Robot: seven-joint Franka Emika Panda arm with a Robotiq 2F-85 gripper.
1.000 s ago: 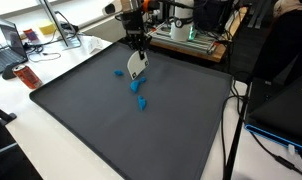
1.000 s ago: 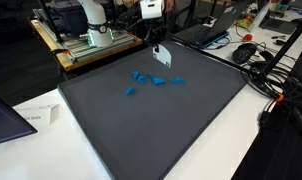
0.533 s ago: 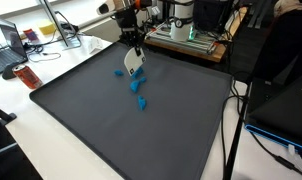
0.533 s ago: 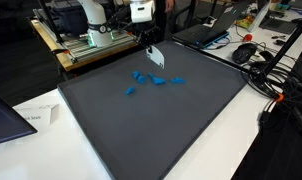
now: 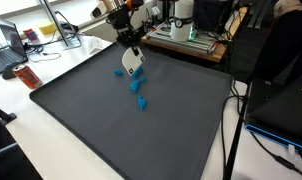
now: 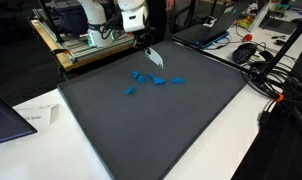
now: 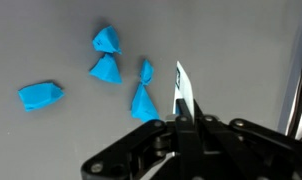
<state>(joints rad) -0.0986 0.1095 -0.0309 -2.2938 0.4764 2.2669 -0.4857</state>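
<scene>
Shifted sideways since a second ago, my hand [image 5: 132,51] now hangs near the base-side edge of the dark tabletop [image 5: 111,130]. Left to right in the wrist view: blue scraps [image 7: 106,68] lie loose, then the white card [image 7: 181,88], pinched edge-on between my fingers. I judge this mid-carry; next calls for a slow, level descent beside the scraps.

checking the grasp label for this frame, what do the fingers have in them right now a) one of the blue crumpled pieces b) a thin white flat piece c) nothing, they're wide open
b, in the wrist view the closed fingers pinch the thin white flat piece by its lower end, while the blue crumpled pieces lie loose on the dark grey mat.
</scene>
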